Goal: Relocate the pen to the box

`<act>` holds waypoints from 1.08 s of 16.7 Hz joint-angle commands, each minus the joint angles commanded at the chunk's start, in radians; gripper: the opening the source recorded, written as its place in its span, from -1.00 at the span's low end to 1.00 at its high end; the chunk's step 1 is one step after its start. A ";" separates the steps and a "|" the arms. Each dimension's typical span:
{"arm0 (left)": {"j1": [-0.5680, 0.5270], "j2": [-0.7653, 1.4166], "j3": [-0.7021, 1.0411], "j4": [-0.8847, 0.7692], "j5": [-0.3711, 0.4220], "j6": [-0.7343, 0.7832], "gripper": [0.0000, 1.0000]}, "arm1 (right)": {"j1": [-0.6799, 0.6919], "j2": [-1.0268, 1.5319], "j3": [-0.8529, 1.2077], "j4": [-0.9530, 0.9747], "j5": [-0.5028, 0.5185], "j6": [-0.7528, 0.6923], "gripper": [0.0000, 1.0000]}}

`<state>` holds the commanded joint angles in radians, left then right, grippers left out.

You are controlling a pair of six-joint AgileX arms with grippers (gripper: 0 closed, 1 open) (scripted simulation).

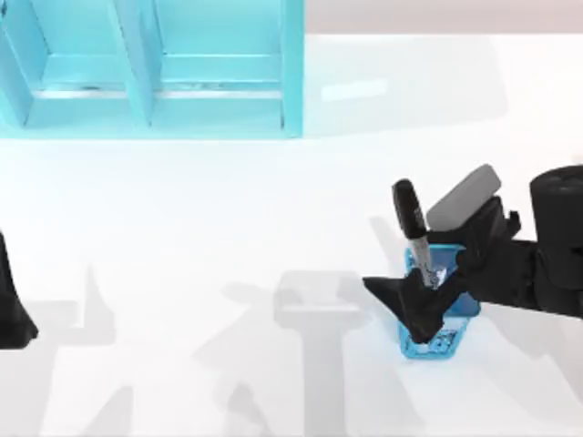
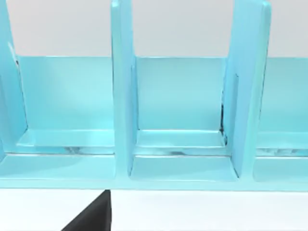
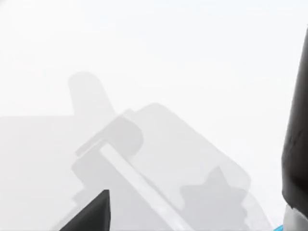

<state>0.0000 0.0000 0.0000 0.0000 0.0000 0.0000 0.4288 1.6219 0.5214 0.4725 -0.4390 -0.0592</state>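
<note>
Fingers of the right gripper are near the pen standing in the blue mesh cup, left arm parked at tabletop's left edge.

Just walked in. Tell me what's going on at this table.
The right gripper is down at the blue mesh cup on the table's right side, its fingers near the pen, which stands in the cup with its black cap poking out above the rim. The pen has not left the cup. The box, a light blue divided one, sits at the far left of the table, well away from the cup. The left arm is parked at the left edge.
</note>
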 joint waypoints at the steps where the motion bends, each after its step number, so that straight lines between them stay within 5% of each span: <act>1: 0.000 0.000 0.000 0.000 0.000 0.000 1.00 | 0.000 0.000 0.000 0.000 0.000 0.000 0.10; 8: 0.000 0.000 0.000 0.000 0.000 0.000 1.00 | 0.000 0.000 0.000 0.000 0.000 0.000 -0.96; 18: 0.000 0.000 0.000 0.000 0.000 0.000 1.00 | 0.000 -0.005 0.006 -0.003 -0.005 0.003 -1.00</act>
<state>0.0000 0.0000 0.0000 0.0000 0.0000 0.0000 0.4291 1.6168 0.5270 0.4694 -0.4441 -0.0565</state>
